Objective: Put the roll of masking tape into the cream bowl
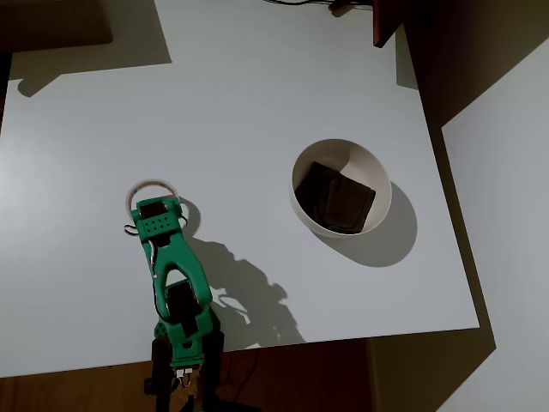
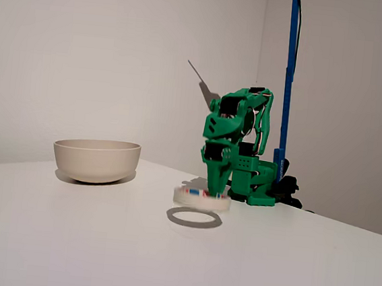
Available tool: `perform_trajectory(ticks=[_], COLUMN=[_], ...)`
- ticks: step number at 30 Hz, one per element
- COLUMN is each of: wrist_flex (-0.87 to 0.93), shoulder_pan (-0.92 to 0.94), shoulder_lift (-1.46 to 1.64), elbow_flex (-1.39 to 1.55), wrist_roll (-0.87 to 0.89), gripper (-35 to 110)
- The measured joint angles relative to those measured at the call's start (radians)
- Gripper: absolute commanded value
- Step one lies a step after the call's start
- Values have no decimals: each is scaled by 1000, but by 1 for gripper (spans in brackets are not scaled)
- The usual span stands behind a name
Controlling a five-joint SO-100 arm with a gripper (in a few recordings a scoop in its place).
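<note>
The gripper point(image 2: 215, 188) is pinching the tape point(image 2: 202, 198), lifting it just clear of the table point(image 2: 66, 239). Next move: carrying it a short way across the table and setting it down beside the bowl point(image 2: 96, 159).

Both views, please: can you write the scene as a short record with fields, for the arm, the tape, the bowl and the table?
arm: green, reaching from the table's near edge in the overhead view
gripper: pointing down onto the roll of masking tape; closed on it
tape position: lifted slightly off the table, its ring shadow lies below it in the fixed view
cream bowl: upright, apart from the tape, to its right in the overhead view
bowl contents: dark brown square pieces
table: white
task state: tape not yet in bowl
</note>
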Motion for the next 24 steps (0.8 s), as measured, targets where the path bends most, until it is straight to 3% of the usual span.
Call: perform_trajectory(ticks=[13, 24], wrist_flex=[235, 272], shoulder_pan=[190, 482], shoulder_lift=[543, 635], elbow_flex=[-83, -267], wrist_roll=[-23, -69], gripper=[-8, -8])
